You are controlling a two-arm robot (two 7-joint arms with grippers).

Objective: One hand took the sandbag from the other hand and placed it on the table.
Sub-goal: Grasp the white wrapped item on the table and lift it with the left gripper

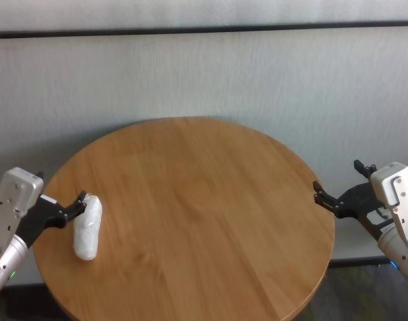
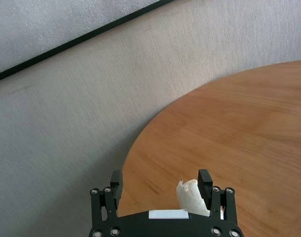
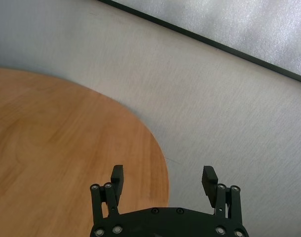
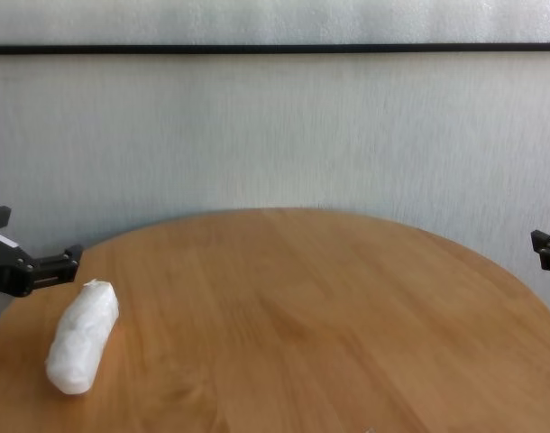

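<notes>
A pale grey-white wall point(image 1: 211, 73) with a fine, slightly rough texture fills the space behind the work area. Near its top runs 1 thin dark horizontal strip point(image 4: 275, 49), and the surface above that strip point(image 3: 239, 19) looks lighter and faintly pebbled. Light falls softly and evenly across the wall, with a dim shadow low down. At the lower right of the head view, a dark band point(image 1: 354, 262) runs along the wall's base, and below it lies a patch of darker grey floor point(image 1: 364, 294).
</notes>
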